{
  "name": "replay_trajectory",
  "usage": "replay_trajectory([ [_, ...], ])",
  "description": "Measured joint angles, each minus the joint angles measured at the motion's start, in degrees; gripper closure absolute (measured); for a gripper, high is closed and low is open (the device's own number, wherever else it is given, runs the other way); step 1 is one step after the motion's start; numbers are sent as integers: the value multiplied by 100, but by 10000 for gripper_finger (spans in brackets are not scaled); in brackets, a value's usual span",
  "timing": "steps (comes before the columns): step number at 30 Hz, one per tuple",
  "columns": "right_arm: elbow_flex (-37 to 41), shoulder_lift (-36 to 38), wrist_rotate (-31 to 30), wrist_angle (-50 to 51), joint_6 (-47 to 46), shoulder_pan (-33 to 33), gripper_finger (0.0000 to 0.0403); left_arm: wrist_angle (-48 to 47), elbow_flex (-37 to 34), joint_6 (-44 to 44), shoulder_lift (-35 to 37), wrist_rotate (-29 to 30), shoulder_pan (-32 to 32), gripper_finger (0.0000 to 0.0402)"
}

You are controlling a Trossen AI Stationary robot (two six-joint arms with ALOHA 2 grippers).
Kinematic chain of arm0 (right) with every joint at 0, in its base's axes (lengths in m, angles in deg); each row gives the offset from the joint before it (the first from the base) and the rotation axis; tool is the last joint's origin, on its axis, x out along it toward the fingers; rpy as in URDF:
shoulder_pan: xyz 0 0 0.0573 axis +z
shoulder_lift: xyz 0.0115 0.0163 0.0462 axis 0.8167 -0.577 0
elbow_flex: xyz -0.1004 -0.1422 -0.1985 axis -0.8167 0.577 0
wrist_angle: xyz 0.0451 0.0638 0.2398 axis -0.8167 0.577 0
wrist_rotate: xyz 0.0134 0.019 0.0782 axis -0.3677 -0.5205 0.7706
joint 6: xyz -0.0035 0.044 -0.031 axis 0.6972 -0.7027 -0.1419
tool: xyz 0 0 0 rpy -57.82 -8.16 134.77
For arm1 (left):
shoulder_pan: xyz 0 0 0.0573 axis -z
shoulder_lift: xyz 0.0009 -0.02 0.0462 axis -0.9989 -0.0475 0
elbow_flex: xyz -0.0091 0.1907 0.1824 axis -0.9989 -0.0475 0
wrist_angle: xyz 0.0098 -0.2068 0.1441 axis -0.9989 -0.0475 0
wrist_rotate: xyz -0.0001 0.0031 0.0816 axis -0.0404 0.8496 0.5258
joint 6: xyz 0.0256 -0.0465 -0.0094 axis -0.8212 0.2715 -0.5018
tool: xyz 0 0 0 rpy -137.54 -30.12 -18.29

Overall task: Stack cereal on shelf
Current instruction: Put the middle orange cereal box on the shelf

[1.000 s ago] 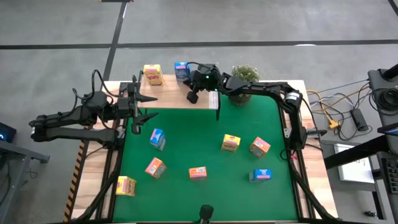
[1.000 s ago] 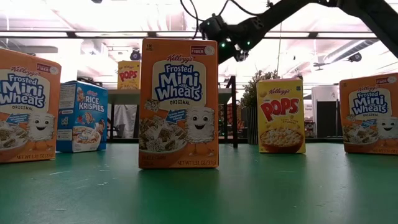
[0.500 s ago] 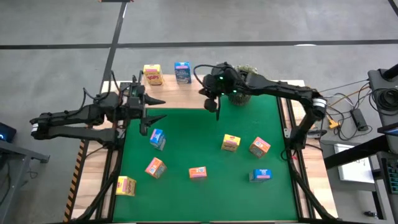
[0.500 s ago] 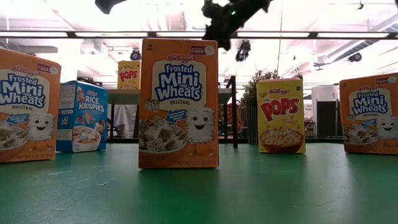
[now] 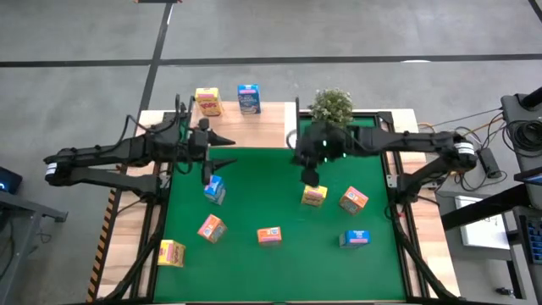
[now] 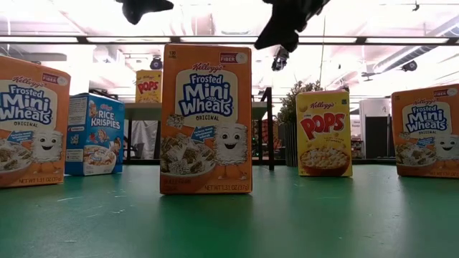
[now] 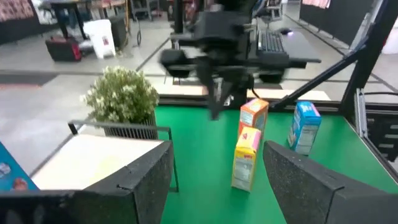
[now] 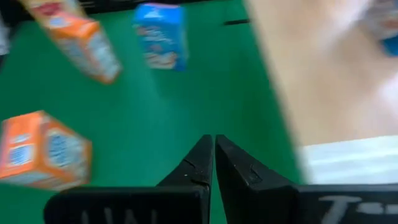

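Since a second ago, right gripper (image 5: 310, 176) swung off the shelf (image 5: 254, 125) over mat centre, clenched empty above a yellow Pops box (image 5: 314, 195), likely bound for the orange Mini Wheats box at front centre. Left gripper (image 5: 213, 157) spread empty above a blue Rice Krispies box (image 5: 215, 189). Two boxes on the shelf's far edge.

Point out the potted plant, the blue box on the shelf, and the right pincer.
Potted plant (image 5: 330, 106): high view, on its foliage.
Blue box on the shelf (image 5: 248, 98): high view, on its top face.
Right pincer (image 8: 214, 163): right wrist view, between its shut fingertips.
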Motion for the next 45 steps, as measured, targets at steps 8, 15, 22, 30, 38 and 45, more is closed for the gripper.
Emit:
replay_trajectory([
  [8, 259, -151, -228, -667, -655, 1297, 394, -57, -60, 318, 22, -44, 203, 170],
  [15, -6, -575, -1359, -853, -1042, 2333, 394, 109, -100, 374, -26, -59, 925, 170],
  [22, -320, -1162, -1831, -973, -1296, 2930, 394, 437, -127, 373, -91, -55, 1698, 170],
  [30, -751, -1996, -1967, -1164, -1234, 3154, 381, 818, -208, 373, -342, -48, 2275, 170],
  [38, -1200, -2546, -1976, -987, -1286, 3148, 273, 1099, -218, 375, -693, 67, 2486, 170],
  [45, -1252, -2620, -1967, -616, -1398, 3146, 151, 1127, -215, 421, -756, 105, 2513, 170],
])
